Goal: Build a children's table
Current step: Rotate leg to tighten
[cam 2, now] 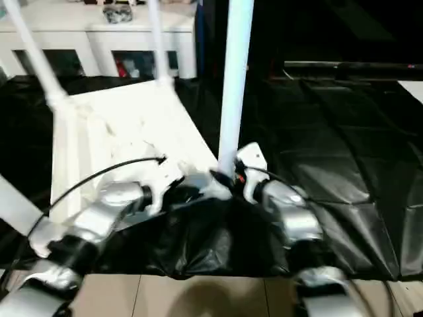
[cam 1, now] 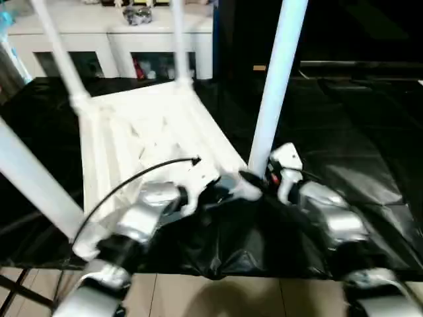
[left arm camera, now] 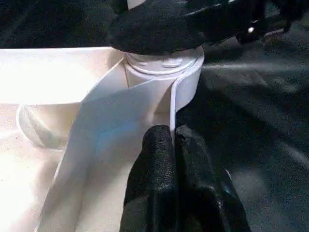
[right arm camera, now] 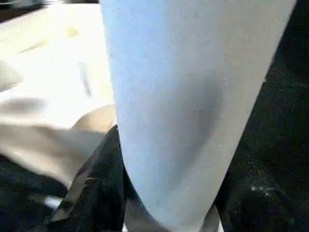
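The white tabletop (cam 1: 152, 132) lies upside down on the black-draped table, ribs facing up. Several white legs stand in its corner sockets. The near right leg (cam 1: 274, 86) rises from the socket (left arm camera: 164, 67) closest to both grippers. My left gripper (left arm camera: 173, 133) is shut on the tabletop's thin rim just beside that socket. My right gripper (cam 1: 254, 178) is closed around the base of the near right leg, and one black finger (left arm camera: 183, 24) wraps over the leg just above the socket. In the right wrist view the leg (right arm camera: 183, 96) stands close between the fingers.
The black drape (cam 1: 357, 132) stretches wide to the right of the tabletop. A white cabinet (cam 1: 112, 39) stands behind the table. A black cable (cam 1: 132, 175) arcs over my left forearm. Tiled floor (cam 1: 218, 297) shows below the table's front edge.
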